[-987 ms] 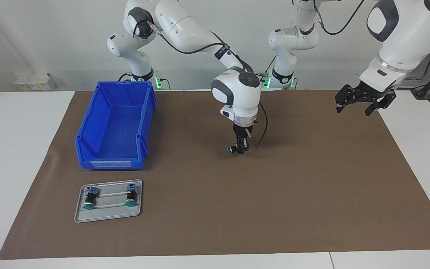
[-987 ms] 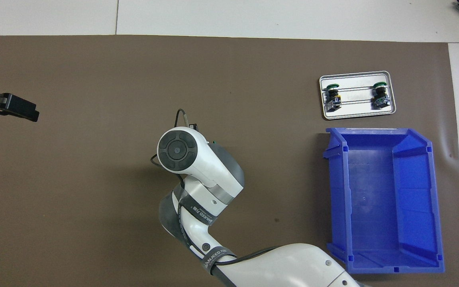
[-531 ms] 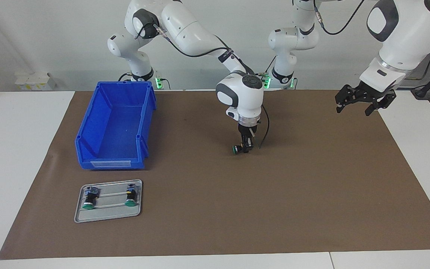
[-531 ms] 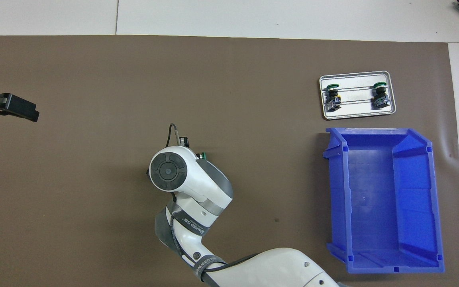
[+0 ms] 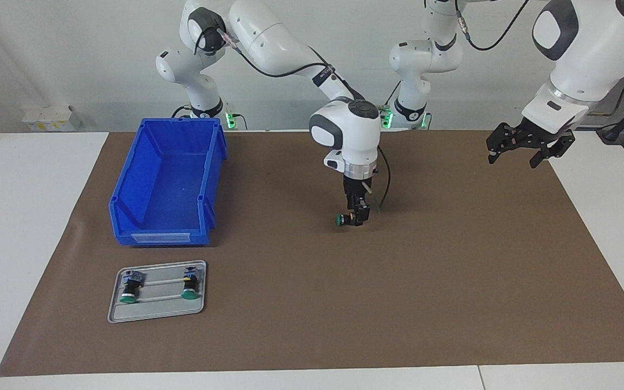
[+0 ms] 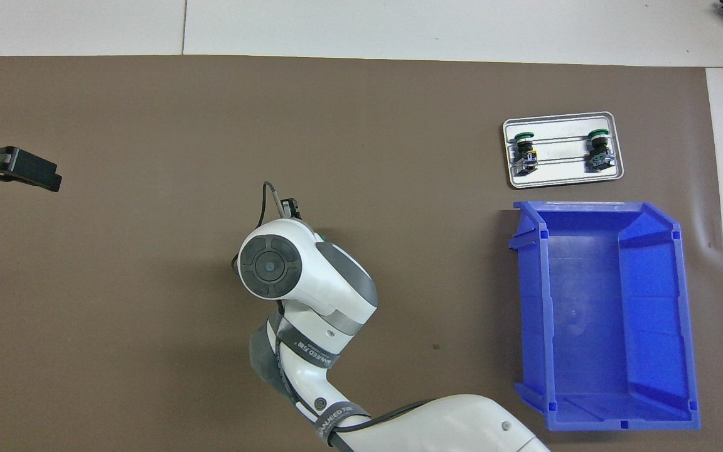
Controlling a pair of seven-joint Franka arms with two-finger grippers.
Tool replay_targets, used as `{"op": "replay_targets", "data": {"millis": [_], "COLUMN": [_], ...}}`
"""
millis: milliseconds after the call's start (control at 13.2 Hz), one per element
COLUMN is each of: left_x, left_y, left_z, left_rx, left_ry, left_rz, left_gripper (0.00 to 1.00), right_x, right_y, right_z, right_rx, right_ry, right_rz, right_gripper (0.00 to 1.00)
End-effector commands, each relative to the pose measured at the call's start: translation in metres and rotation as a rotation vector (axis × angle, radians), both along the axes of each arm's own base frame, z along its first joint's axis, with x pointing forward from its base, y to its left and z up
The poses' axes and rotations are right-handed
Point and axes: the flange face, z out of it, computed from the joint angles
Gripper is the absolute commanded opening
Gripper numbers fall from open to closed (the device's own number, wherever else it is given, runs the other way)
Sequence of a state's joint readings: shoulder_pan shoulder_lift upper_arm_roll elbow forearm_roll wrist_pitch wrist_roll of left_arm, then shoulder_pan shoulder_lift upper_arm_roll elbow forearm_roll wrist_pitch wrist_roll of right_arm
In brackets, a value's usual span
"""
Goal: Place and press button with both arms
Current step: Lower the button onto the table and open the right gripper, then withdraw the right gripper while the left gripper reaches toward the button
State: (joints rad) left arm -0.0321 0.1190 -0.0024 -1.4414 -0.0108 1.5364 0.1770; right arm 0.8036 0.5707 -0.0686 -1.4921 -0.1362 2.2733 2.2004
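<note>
Green-capped black push-button switch [image 5: 345, 219] lies sideways in my right gripper [image 5: 356, 215], being let go low over the middle of the brown paper mat [image 5: 453, 281]; my left gripper [image 5: 528, 142] hangs spread open over the mat's edge; wrist band lettering is unreadable

Landmark: the bin [image 5: 167, 184] is set on the mat [image 5: 453, 281] toward the right arm's end of the surface [image 5: 25, 216].
Tray [image 5: 156, 311]: placed just beside the bin, farther from the robots.
Two spare buttons [image 5: 128, 285]: laid in the tray.
Button [image 5: 344, 219]: being let go by the right hand [image 5: 356, 216] over mid-mat, well apart from the bin.
Left hand [image 5: 528, 145]: raised over the mat's edge at the left arm's end, farthest from the bin.
</note>
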Motion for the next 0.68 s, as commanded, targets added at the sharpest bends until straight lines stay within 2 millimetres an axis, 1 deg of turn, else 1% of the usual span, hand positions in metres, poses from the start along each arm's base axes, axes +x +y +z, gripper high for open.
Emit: {"op": "replay_targets", "data": {"millis": [0, 152, 304, 456, 607], "left_x": [-0.006, -0.009, -0.012, -0.018, -0.03], "left_y": [0.0, -0.016, -0.025, -0.055, -0.093], "left_z": [0.001, -0.002, -0.003, -0.013, -0.026], "left_rx": [-0.009, -0.01, -0.01, -0.015, -0.02], "left_ry": [-0.013, -0.007, -0.005, -0.019, -0.048], "left_rz": [0.012, -0.021, -0.05, -0.21, -0.32], "left_gripper": [1.0, 1.0, 1.0, 1.0, 1.0], "right_x": [0.01, 0.022, 0.034, 0.054, 0.073], "right_y": [-0.051, -0.1, -0.148, -0.202, -0.274], "right_z": [0.06, 0.088, 0.106, 0.12, 0.139], "right_rx": [-0.033, -0.076, -0.123, -0.194, -0.242], "right_ry": [-0.013, -0.007, 0.001, 0.023, 0.047], "right_rz": [0.061, 0.144, 0.254, 0.425, 0.571], "right_gripper": [1.0, 1.0, 1.0, 1.0, 1.0]}}
